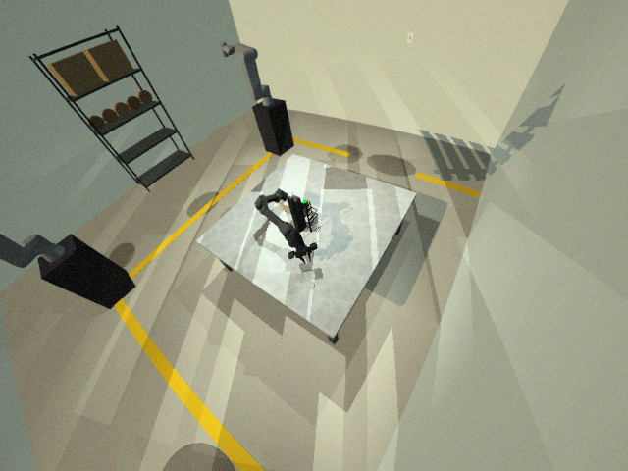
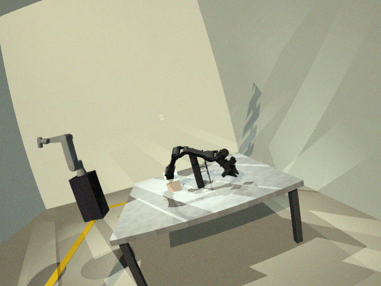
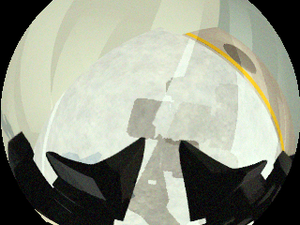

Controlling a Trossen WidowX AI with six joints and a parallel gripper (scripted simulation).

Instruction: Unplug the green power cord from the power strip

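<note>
End effector partly open, grasping nothing, above pale marbled worktop. Small bright green piece, probably plug or cord, well apart from end effector, beside upright black slab, perhaps strip. Plug seating unclear. Likely approach step; next: swing back to green piece, align, grip. Beyond slab, black wire rack; contents unreadable.

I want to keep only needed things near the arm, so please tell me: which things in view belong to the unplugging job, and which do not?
For the job:
- claw, partly open, with nothing in it
- green spot, possibly the plug; too small to tell

Not for the job, it seems:
- shelf rack
- wall plate
</note>
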